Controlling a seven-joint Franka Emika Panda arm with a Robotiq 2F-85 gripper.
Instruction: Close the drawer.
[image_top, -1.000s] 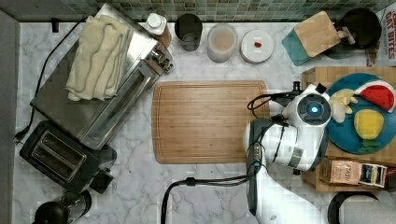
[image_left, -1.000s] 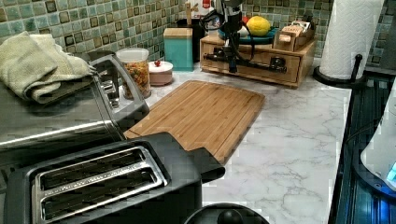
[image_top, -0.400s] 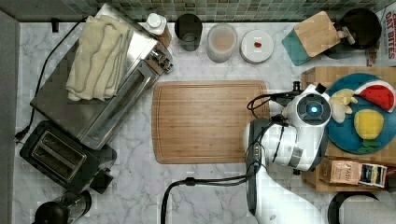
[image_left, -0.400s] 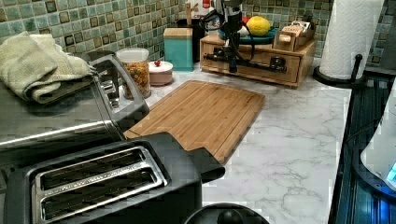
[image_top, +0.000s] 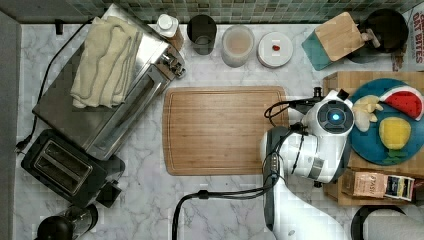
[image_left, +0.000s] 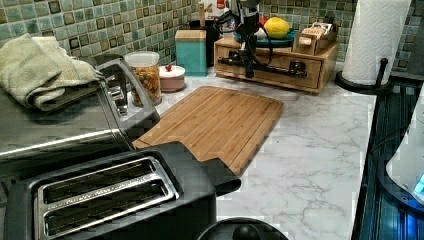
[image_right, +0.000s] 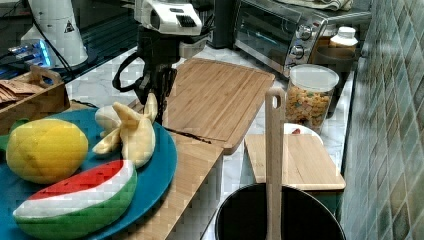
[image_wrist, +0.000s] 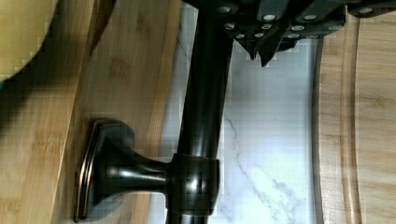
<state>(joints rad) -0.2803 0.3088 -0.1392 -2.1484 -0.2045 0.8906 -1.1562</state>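
Against the frames from a second ago, nothing is being seen to shift: arm, drawer and board are all being held in the same places.

- Marble counter (image_top: 225, 210): being taken up on the top view's left by a toaster oven (image_top: 100, 110) with a towel (image_top: 105, 62) laid on it.
- Robot arm (image_top: 310, 155): being held over the gap between board and drawer unit, with its black cable (image_top: 225, 194) trailed across the near counter.
- Bamboo cutting board (image_top: 225, 130): being left flat mid-counter, close in front of the drawer face.
- Drawer (image_left: 280, 80): being carried in the low wooden unit at the left view's back, right of centre, under a blue plate (image_top: 370, 145) of toy fruit. Whether it is fully home cannot be told.
- Bar handle (image_wrist: 205, 93): being shown standing off the drawer face on its post.
- Gripper (image_wrist: 261, 53): fingers are being held together, just beside the bar on the board's side, with nothing clamped.
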